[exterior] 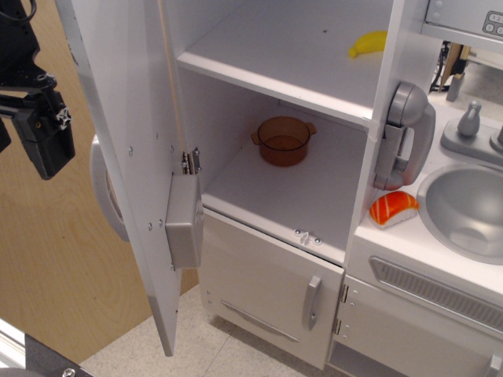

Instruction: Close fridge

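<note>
The fridge (299, 157) door (130, 157) stands wide open; closing is undone. The gripper (39, 137) hovers behind the door, its fingers' spread unclear.

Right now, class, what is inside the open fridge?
Inside the fridge, a yellow banana lies on the upper shelf and an orange pot stands on the lower shelf. The door stands wide open. The cabinet's right wall hides the shelves' right ends.

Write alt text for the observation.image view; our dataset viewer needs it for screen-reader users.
A white toy fridge stands with its tall door swung wide open, a black robot tool hovering left of it. An orange pot and a banana sit on its shelves.
</note>
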`<move>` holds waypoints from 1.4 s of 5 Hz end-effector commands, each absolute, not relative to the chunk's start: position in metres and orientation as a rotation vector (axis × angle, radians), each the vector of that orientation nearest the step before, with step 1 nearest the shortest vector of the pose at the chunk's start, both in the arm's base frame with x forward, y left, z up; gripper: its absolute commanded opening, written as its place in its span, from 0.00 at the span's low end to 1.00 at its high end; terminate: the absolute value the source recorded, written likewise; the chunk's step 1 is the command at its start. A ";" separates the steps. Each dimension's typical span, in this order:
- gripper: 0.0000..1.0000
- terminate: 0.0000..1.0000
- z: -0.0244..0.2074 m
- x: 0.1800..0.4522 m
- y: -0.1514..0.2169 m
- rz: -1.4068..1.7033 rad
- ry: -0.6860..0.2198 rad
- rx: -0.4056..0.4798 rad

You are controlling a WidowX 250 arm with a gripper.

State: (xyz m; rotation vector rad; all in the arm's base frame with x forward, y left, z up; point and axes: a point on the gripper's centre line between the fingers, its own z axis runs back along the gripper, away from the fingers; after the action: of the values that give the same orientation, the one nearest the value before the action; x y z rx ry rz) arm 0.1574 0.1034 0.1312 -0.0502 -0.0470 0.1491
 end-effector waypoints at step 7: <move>1.00 0.00 0.124 0.250 0.117 0.229 -0.182 0.084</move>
State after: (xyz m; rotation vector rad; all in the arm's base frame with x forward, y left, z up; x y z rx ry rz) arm 0.2462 0.1109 0.1110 0.0632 -0.1431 0.2289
